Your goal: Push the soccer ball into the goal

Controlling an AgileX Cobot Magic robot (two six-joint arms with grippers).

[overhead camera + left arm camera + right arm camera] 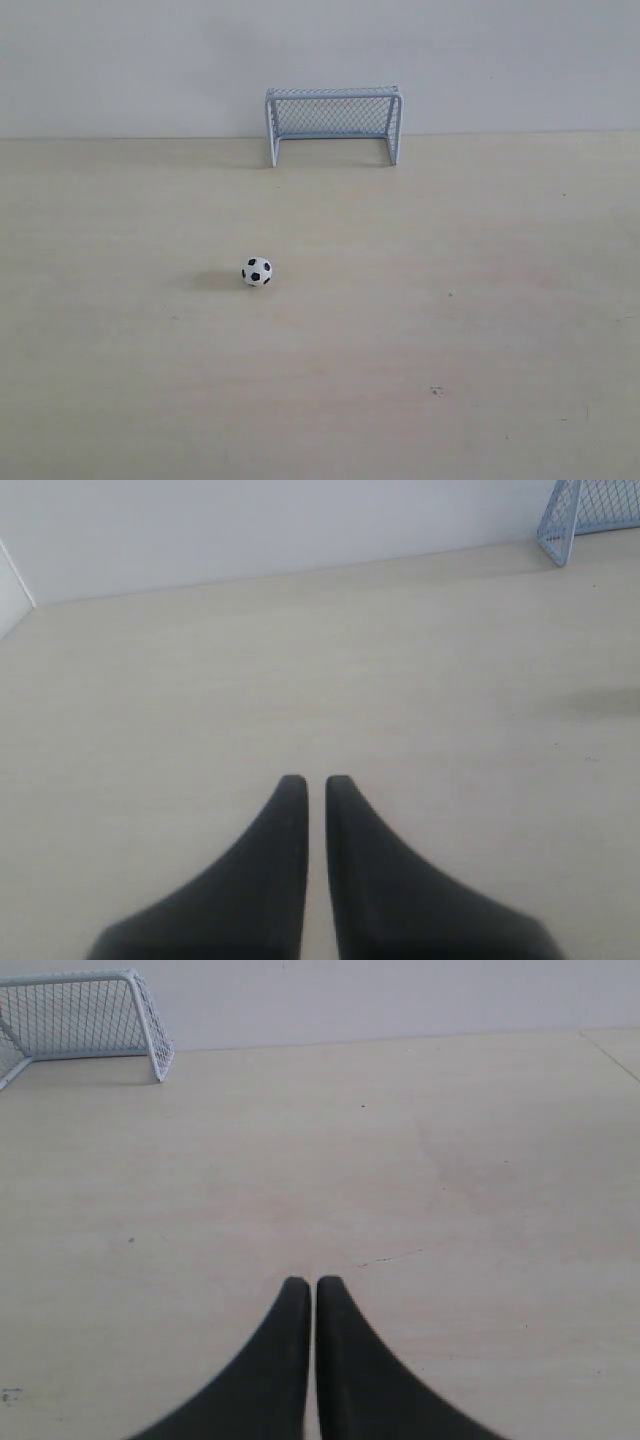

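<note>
The soccer ball (257,271), white with black patches, rests on the pale wooden table (450,330) left of centre. The goal (333,122), pale blue-white with mesh netting, stands at the far edge against the wall, its mouth facing the ball. Neither arm shows in the exterior view. My left gripper (315,780) is shut with nothing between its dark fingers; one corner of the goal (590,515) shows in its view, and the ball does not. My right gripper (313,1282) is shut and holds nothing; the goal (85,1015) shows far off, the ball is out of view.
A plain white wall (320,50) runs behind the goal along the table's far edge. A few small dark specks (436,391) mark the tabletop.
</note>
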